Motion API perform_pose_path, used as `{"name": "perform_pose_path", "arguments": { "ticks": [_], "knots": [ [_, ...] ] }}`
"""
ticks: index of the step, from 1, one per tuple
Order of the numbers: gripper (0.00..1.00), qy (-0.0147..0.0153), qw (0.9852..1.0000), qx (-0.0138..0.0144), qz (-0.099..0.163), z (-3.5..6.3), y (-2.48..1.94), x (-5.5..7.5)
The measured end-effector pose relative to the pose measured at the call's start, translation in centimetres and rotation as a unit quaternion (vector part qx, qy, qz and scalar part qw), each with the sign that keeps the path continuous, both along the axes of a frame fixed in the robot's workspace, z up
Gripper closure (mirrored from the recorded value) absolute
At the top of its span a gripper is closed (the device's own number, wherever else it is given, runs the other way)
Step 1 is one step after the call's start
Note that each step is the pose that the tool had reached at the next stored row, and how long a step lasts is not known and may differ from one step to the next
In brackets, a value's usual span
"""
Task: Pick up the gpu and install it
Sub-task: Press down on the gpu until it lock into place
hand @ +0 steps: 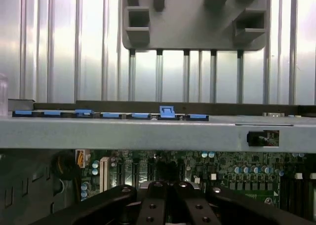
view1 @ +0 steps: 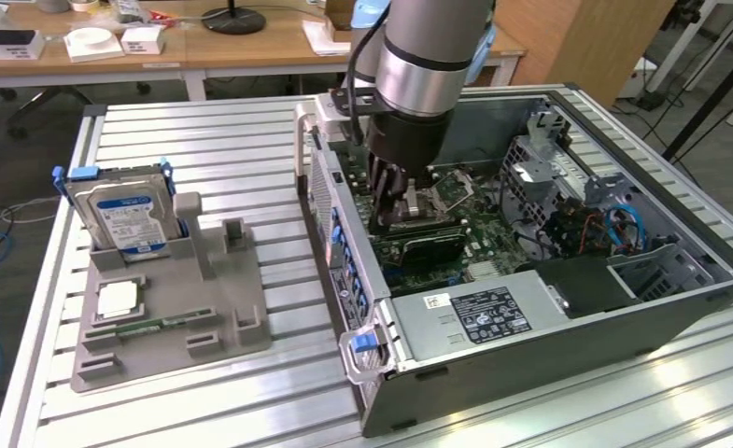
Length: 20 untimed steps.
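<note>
now the gripper (view1: 398,210) sits low inside the open black computer case (view1: 665,308) — fingers' spread unclear; the thin black gpu card (view1: 422,245) looks stiff, fragile — best held by its edges.

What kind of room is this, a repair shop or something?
Probably a robotics lab or test workshop: an open computer case lies on a slatted metal table, a gray parts holder sits beside it, and office desks stand behind.
</note>
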State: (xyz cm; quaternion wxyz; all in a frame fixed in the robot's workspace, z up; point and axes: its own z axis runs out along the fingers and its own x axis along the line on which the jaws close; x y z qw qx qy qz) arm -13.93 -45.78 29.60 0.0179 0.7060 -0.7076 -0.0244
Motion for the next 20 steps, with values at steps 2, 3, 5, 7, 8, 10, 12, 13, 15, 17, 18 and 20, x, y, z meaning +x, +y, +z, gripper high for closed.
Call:
{"name": "perform_pose_path", "arguments": {
  "ticks": [2,3,5,7,8,10,12,13,15,17,18,20],
  "knots": [
    [0.90,0.0001,1.0000,0.0035,0.000,-0.05,0.00,0.01],
    [0.90,0.0001,1.0000,0.0047,0.000,-0.06,0.00,0.00],
    [0.90,0.0002,1.0000,0.0094,0.000,-0.13,0.00,-0.05],
    [0.90,0.0028,0.9999,0.0148,0.000,-0.16,0.01,-0.08],
    [0.90,0.0033,0.9999,0.0160,0.000,-0.21,0.01,-0.09],
    [0.90,0.0055,0.9998,0.0174,0.000,-0.30,0.01,-0.11],
    [0.90,0.0092,0.9998,0.0186,0.000,-0.37,0.01,-0.13],
    [0.90,0.0110,0.9998,0.0189,0.000,-0.41,0.00,-0.17],
    [0.90,0.0204,0.9996,0.0191,0.000,-0.45,0.01,-0.21],
    [0.90,0.0269,0.9995,0.0191,-0.001,-0.46,0.01,-0.21],
    [0.90,0.0269,0.9995,0.0191,-0.001,-0.46,0.00,-0.21],
    [0.90,0.0269,0.9995,0.0191,-0.001,-0.47,0.01,-0.22]
  ]
}}
